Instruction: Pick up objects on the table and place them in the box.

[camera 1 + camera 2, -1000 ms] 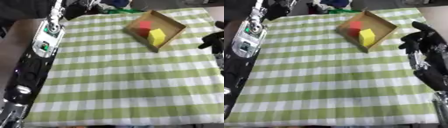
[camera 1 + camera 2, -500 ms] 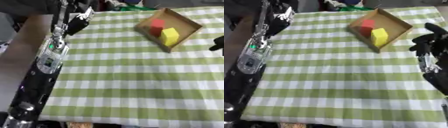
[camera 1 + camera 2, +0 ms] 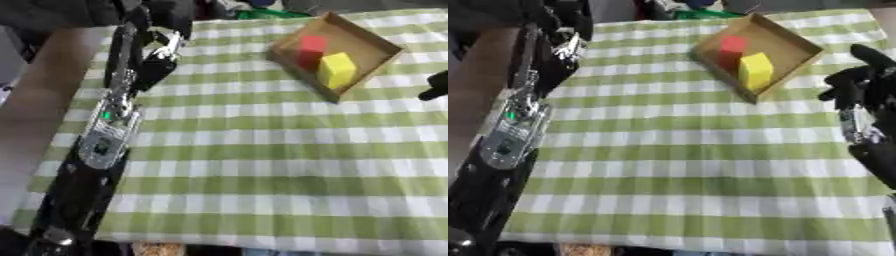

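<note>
1. Left eye view: box [image 3: 374,39] sits upper right of the frame on the green-checked cloth [image 3: 254,150] covering the counter. Inside it, a red block [image 3: 311,44] and a yellow block [image 3: 338,69], side by side and apparently touching.
2. Left eye view: left hand [image 3: 162,62] at upper left, at the end of an arm running up the frame's left edge. It hangs over the cloth's left margin, well apart from the box. Fingers too blurred; cannot tell whether spread or curled. Nothing seen in them.
3. Left eye view: no loose object visible on the open cloth. Only a dark tip of the other hand shows at the right edge.
4. Right eye view: right hand [image 3: 857,86] at the right edge, just beside the box's near corner. Fingers curled inward, holding nothing.
5. Right eye view: same two blocks in the box; cloth around it bare of other pieces.
6. Judgement: placing looks done for everything in sight; both hands empty.
7. Next move, as a judgement: search the left margin and far edge for any remaining piece. If one turns up there, the left hand is nearer; it must spread its fingers, close round the piece, then carry it right to the box.
</note>
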